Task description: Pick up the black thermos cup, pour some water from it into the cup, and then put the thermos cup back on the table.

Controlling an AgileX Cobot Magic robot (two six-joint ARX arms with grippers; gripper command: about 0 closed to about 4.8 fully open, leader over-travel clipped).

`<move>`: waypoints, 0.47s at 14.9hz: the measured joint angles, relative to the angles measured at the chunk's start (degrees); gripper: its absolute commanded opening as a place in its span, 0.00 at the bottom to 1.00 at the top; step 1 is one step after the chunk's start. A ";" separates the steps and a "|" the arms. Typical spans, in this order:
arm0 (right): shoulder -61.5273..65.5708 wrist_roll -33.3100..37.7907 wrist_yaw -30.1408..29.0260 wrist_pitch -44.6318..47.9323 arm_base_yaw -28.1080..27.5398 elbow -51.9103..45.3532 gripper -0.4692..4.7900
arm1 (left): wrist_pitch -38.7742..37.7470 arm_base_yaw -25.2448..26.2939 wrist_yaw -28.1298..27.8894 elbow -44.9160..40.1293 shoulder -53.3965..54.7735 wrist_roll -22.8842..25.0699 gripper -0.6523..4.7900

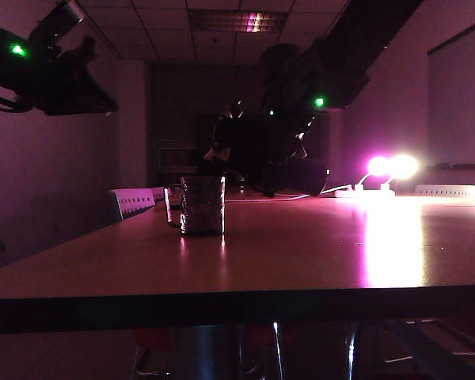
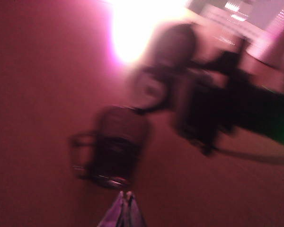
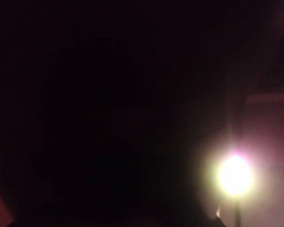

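Right gripper (image 2: 199, 113) clamps the black thermos cup (image 2: 168, 56), tipped at about 1 o'clock over the glass mug (image 1: 201, 204) on the table (image 1: 301, 253), likely pouring; left gripper (image 2: 124, 208), fingers pressed together, hangs clear above, presumably staying out of the way.

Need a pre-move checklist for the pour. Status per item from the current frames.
1. Mug upright on the table: ok.
2. Thermos off the table, tilted, gripped by the right gripper: ok, though blurred.
3. Thermos mouth lined up over the mug: cannot tell.
4. Water in the mug: cannot tell, too dark.
5. Left gripper fingers together, short of the mug: ok.
6. Right wrist view usable: not ok, nearly black.
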 measured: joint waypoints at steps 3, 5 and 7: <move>0.00 -3.04 0.13 -0.02 0.00 0.02 0.43 | -2.45 -0.04 3.37 0.00 0.00 2.49 0.11; 0.00 -4.96 0.17 0.02 0.00 0.04 0.43 | -3.06 -0.04 3.45 0.00 0.00 2.84 0.11; 0.00 -6.12 0.77 0.13 0.02 0.04 0.44 | -3.10 -0.04 3.48 0.00 0.00 2.86 0.11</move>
